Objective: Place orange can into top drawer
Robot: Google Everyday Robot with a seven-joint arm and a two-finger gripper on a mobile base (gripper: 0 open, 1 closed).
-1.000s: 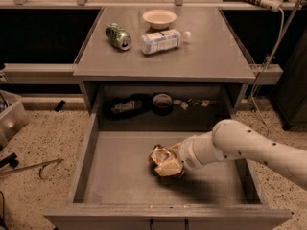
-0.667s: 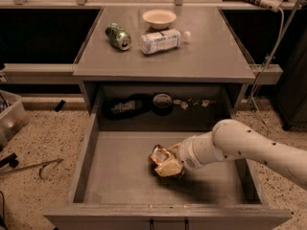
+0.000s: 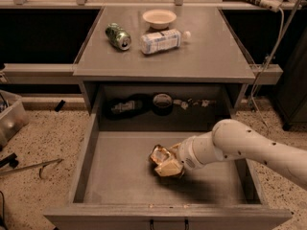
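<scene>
The top drawer (image 3: 115, 186) is pulled wide open below the grey cabinet top. The orange can (image 3: 163, 161), golden and dented, lies inside it near the middle of the drawer floor. My gripper (image 3: 173, 160) reaches in from the right on the white arm (image 3: 240, 147) and is right at the can, opening to let go of it. A finger is visible beside the can and the wrist.
On the cabinet top (image 3: 211, 56) lie a green can (image 3: 118, 36), a white-and-blue labelled bottle (image 3: 163, 40) and a pale bowl (image 3: 159, 18). Dark objects (image 3: 144, 104) sit at the back of the drawer recess. A cable (image 3: 268, 56) hangs at the right. A bin (image 3: 9, 119) stands on the floor, left.
</scene>
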